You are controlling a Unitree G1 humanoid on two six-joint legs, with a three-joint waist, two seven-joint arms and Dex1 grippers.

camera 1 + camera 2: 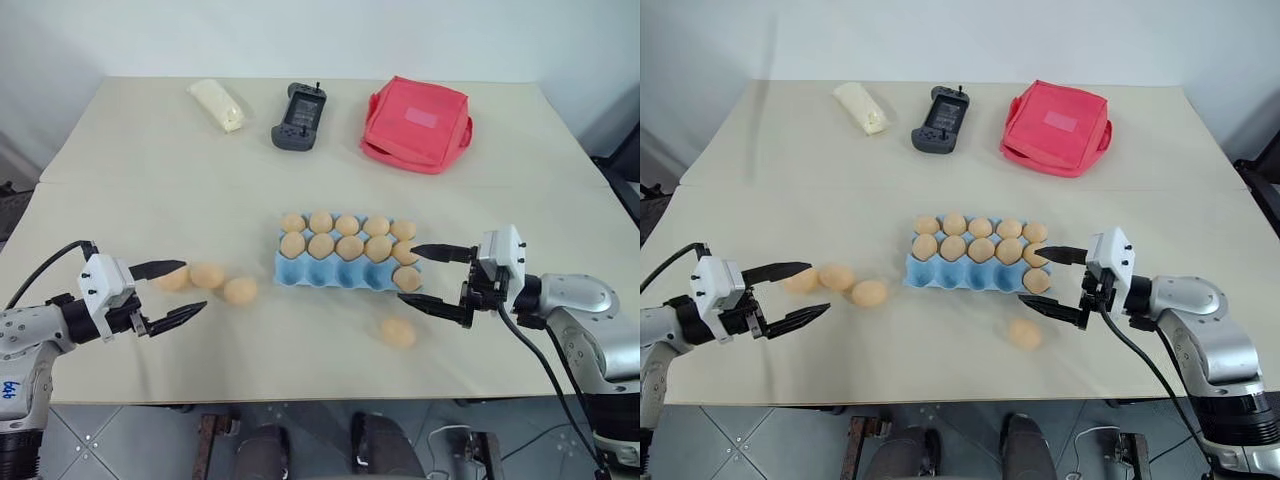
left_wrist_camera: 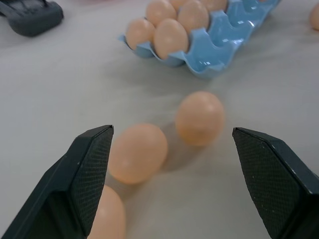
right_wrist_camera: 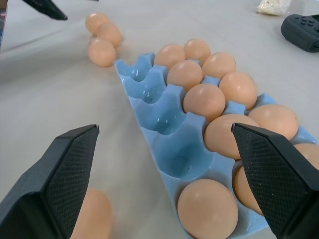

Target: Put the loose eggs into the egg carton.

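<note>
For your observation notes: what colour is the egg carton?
Light blue; the egg carton shows best in the right wrist view.

We see a wide table [image 1: 150,170] with a pale beige top, and a seam runs across it from side to side. Behind the table stands a plain white wall [image 1: 320,35]. Below the near edge of the table we see a grey tiled floor [image 1: 110,440]. The light is soft and even.
</note>
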